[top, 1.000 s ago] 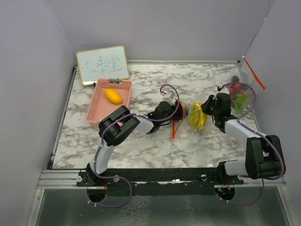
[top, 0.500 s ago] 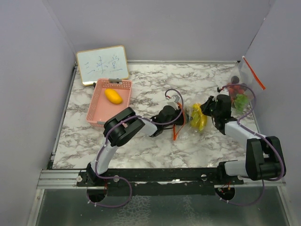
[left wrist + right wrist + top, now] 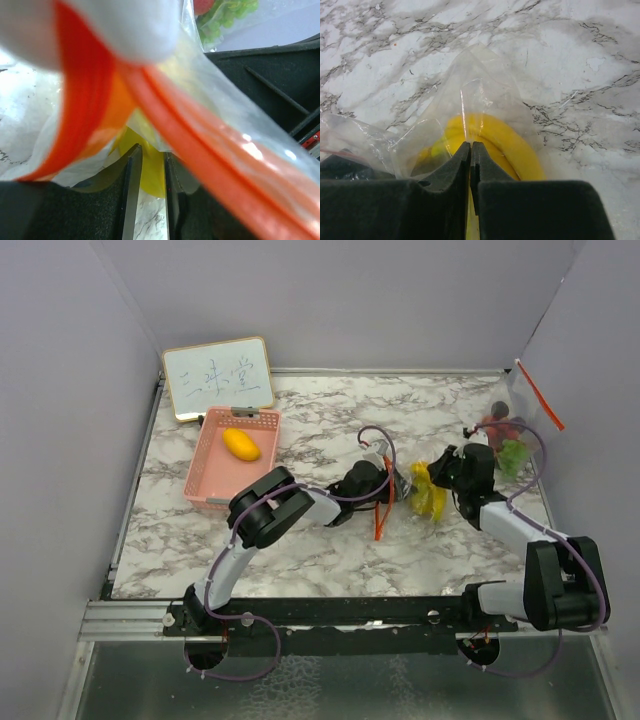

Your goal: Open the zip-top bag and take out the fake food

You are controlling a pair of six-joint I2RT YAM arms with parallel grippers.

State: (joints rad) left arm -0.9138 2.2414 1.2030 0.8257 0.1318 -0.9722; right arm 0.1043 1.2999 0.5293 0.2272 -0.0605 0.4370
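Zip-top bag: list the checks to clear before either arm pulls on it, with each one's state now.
1. Right end effector shut on the zip-top bag film: ok.
2. Left end effector gripping the bag: cannot tell; its jaws stand narrowly apart.
3. Orange zip strip parted: cannot tell.
4. Banana inside the bag: ok.
5. Pink basket has room beside the mango: ok.

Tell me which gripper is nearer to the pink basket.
Left. The left gripper is mid-table at the orange mouth of the zip-top bag, right of the pink basket. The right gripper pinches that bag's other side, farther right.
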